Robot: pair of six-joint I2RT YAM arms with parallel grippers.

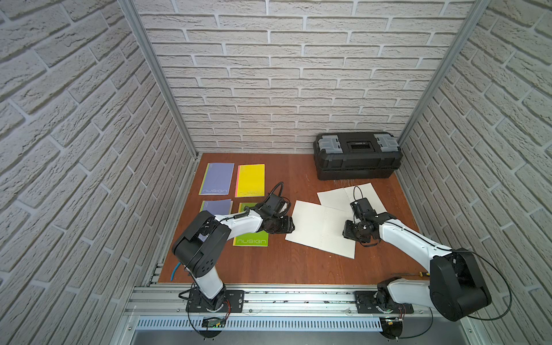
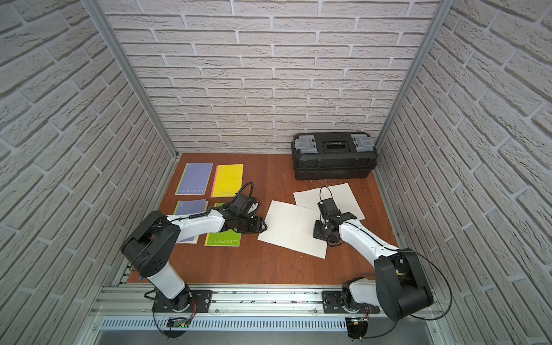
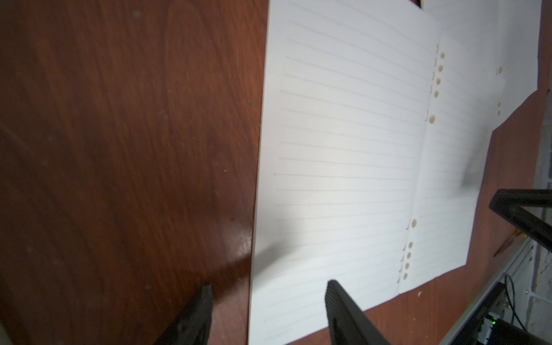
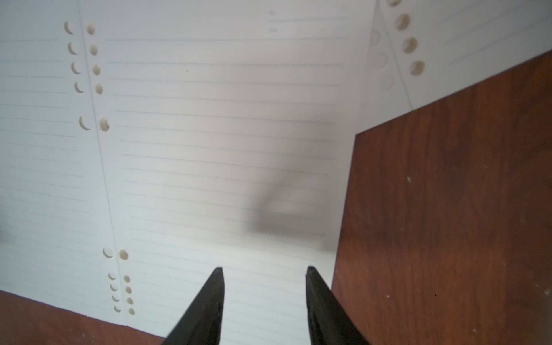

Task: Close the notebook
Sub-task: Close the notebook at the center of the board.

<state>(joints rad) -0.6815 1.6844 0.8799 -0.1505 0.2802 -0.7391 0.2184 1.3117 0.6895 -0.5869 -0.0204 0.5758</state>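
Open notebook (image 1: 316,228) lies flat on the wood-grain table (image 1: 268,265): matte ruled white pages, round holes along the fold. The left jaws, apart, straddle its left edge; the right jaws, apart, hang above its right page.

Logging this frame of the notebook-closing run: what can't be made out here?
- Near open notebook: cover colour hidden beneath its own pages, every view.
- Green notebook and lower purple notebook: partly hidden by the left arm, both top views.
- Far open notebook: middle hidden by the right arm at its wrist, both top views.
- Right pincer: whether it touches the page; right wrist view blurred, tips hidden under the wrist in top views.
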